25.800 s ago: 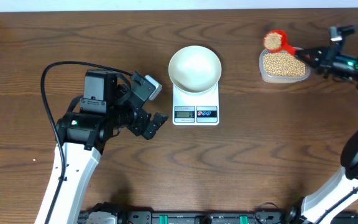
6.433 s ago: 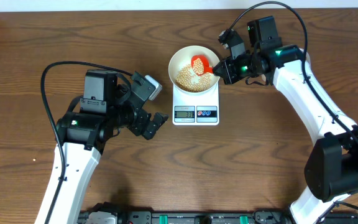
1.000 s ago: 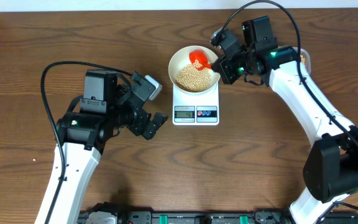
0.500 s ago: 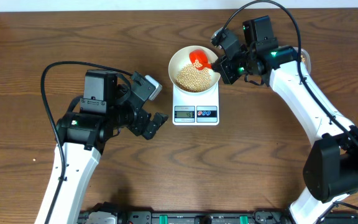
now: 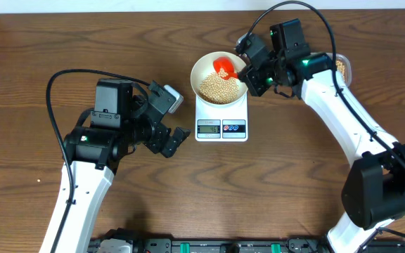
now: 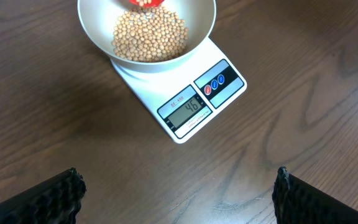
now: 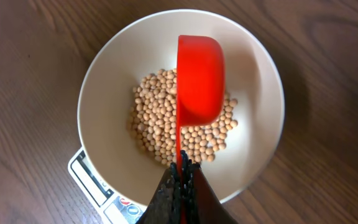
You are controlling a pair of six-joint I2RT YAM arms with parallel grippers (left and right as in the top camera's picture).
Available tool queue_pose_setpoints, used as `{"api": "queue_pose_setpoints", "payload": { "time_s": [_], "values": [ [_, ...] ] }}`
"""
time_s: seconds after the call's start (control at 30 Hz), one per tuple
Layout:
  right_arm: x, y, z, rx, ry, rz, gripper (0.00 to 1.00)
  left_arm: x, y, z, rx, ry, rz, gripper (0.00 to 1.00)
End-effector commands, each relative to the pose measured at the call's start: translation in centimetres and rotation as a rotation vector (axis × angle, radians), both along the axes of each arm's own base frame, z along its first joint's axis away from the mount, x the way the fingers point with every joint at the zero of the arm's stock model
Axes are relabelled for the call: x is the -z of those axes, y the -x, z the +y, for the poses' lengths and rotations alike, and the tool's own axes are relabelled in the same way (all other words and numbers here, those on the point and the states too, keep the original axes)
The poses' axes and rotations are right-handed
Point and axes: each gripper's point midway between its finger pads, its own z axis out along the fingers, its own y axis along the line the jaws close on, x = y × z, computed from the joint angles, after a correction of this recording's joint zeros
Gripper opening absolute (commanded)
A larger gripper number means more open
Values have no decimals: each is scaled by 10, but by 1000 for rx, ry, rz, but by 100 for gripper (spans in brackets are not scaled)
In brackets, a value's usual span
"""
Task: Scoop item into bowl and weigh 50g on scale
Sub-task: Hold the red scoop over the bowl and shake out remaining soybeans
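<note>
The white bowl (image 5: 220, 77) sits on the white scale (image 5: 221, 118) and holds a heap of tan beans (image 5: 219, 87). The scale display (image 6: 187, 108) reads 46 in the left wrist view. My right gripper (image 5: 248, 74) is shut on the handle of a red scoop (image 5: 224, 65), held tipped on its side over the bowl (image 7: 104, 87); the scoop (image 7: 197, 78) shows its back above the beans (image 7: 157, 124). My left gripper (image 5: 174, 139) is open and empty over the table left of the scale, its fingertips (image 6: 61, 193) wide apart.
A clear tub of beans (image 5: 341, 67) stands at the back right, mostly hidden behind my right arm. The left arm's cable loops over the table at the left.
The right gripper and red scoop have moved well left, from the tub to over the bowl. The left arm has not moved.
</note>
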Motion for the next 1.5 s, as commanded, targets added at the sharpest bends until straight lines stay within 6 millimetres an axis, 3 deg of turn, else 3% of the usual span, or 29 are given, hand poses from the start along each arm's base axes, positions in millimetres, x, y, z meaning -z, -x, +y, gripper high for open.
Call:
{"api": "queue_pose_setpoints", "payload": {
  "time_s": [0.0,1.47],
  "values": [
    [-13,-5,2,-10,12,-49,1,-7,-4,0,11,-9,-29,99],
    [-10,-5,1,-33,84,-89,1,-7,-4,0,11,-9,-29,99]
  ]
}}
